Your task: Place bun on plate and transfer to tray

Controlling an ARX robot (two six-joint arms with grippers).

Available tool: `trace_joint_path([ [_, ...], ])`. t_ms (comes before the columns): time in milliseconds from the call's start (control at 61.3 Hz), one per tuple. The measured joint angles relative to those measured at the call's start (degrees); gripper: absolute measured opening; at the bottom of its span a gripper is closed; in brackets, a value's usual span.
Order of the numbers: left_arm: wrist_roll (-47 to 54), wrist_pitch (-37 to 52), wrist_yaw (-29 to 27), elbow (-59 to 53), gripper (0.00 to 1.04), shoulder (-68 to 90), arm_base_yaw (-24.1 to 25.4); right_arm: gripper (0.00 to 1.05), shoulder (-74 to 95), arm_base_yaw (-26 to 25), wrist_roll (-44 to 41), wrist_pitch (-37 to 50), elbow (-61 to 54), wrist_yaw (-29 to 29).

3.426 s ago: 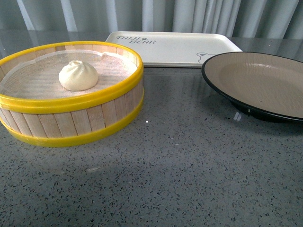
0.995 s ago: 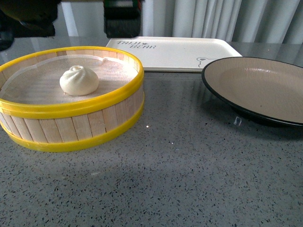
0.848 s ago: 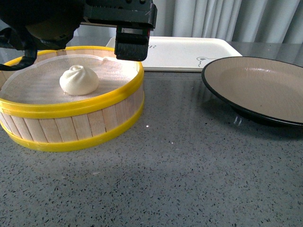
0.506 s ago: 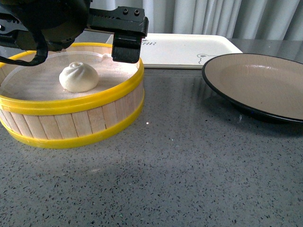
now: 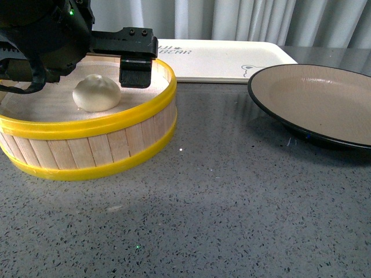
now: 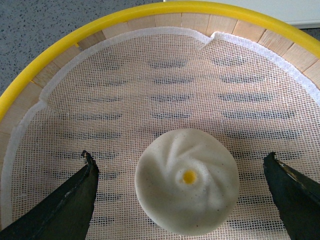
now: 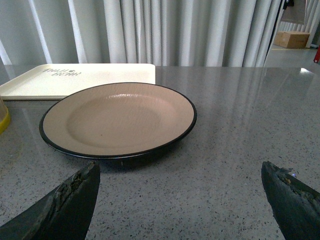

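Grey curtains (image 5: 243,20) hang behind our table (image 5: 232,202). From the front, we see the bun (image 5: 97,92) lying in the steamer basket (image 5: 87,124) beneath our left arm (image 5: 46,35); the plate (image 5: 313,98) and the tray (image 5: 232,58) stand empty at the right. At the left wrist, our left tool (image 6: 178,156) is wide apart, one finger (image 6: 65,205) on each side of the bun, not touching, so closing would grip it. At the right wrist, our right tool (image 7: 180,167) is apart too, empty, facing the plate, probably to carry it later.
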Motion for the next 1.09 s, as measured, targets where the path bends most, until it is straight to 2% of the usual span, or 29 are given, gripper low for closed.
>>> trace_joint_path([
  [359,-0.3,0.5,-0.2,0.0,0.96,1.2,-0.2,0.96,0.0,0.0,0.0,0.0,0.0,0.0],
  [881,0.0,1.6,-0.6,-0.2,0.16,1.2,-0.2,0.96,0.0,0.0,0.0,0.0,0.0,0.0],
  [979,0.0,1.6,-0.6,-0.3,0.06,1.2,-0.2,0.96,0.0,0.0,0.0,0.0,0.0,0.0],
  [1093,0.2,1.7,-0.6,-0.5,0.05,1.0,0.0,0.96,0.0,0.0,0.0,0.0,0.0,0.0],
])
